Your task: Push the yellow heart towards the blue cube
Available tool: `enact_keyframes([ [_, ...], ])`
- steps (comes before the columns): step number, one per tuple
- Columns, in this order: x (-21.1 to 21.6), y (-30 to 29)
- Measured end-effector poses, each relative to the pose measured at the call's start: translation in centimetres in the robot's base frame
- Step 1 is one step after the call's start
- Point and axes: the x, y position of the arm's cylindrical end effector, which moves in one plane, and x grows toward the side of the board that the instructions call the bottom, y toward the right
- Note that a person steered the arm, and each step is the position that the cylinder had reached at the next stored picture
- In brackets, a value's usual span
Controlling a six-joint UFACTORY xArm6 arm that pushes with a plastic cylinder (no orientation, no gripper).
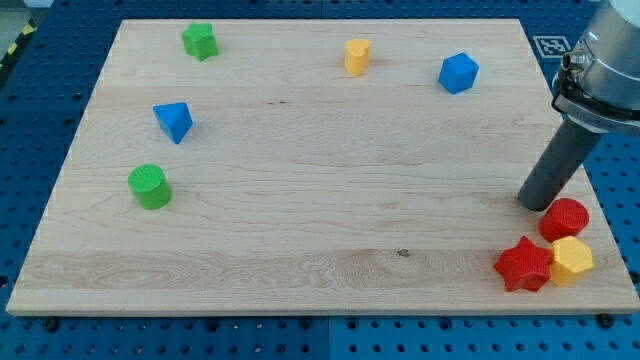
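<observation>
While your tip [532,203] sits by the bench's [300,230] right edge, the yellow heart [357,56] near the top edge is well apart from the blue cube [458,73]; push not started. No end effector jaws, just rod.

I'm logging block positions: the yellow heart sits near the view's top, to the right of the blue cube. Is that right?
Not quite. In the camera view the yellow heart sits near the view's top, but to the left of the blue cube, not the right.
</observation>
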Motion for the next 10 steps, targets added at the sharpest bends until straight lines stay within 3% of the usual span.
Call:
enact_keyframes([
  [1, -1.4, 1.8],
  [3, 2.1, 2.9],
  [4, 1.4, 1.7],
  [6, -7.7, -10.1],
  [8, -17.2, -25.8],
  [9, -22.5, -29.5],
  [10, -26.8, -27.9],
])
